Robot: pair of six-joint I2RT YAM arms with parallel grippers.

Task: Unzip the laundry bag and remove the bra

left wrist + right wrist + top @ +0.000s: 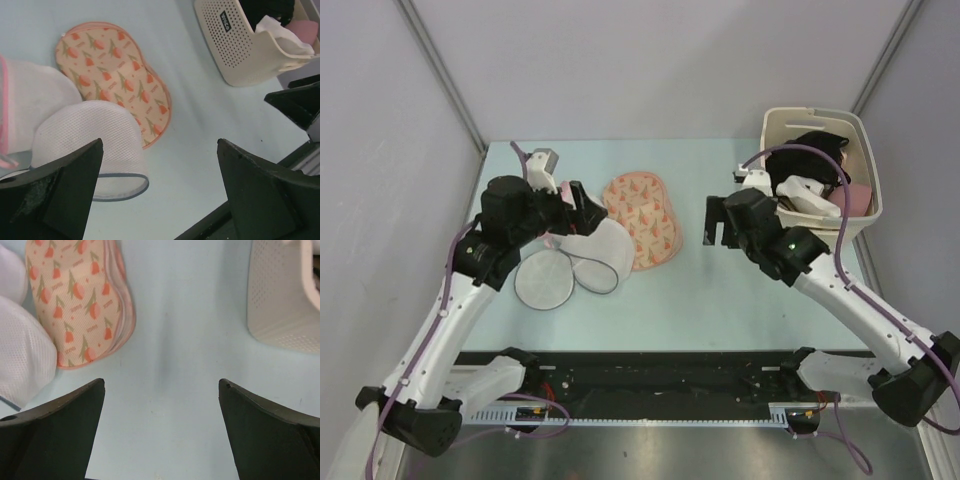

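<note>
A laundry bag, peach with a tulip print, lies flat on the table outside the white mesh laundry bag [590, 262]. The white bag lies open just left of it, overlapping the peach bag's edge, with its round flap [542, 282] spread out. My left gripper [585, 208] is open and empty above the white bag. In the left wrist view the gripper [160, 145] looks over both bags. My right gripper [718, 222] is open and empty, right of the peach bag. In the right wrist view the gripper [161, 382] is over bare table, with both bags at the left.
A cream perforated basket [815, 112] with black, white and pink clothes stands at the back right; it also shows in the left wrist view [235, 45] and the right wrist view [280, 300]. Grey walls close in the table's back and sides.
</note>
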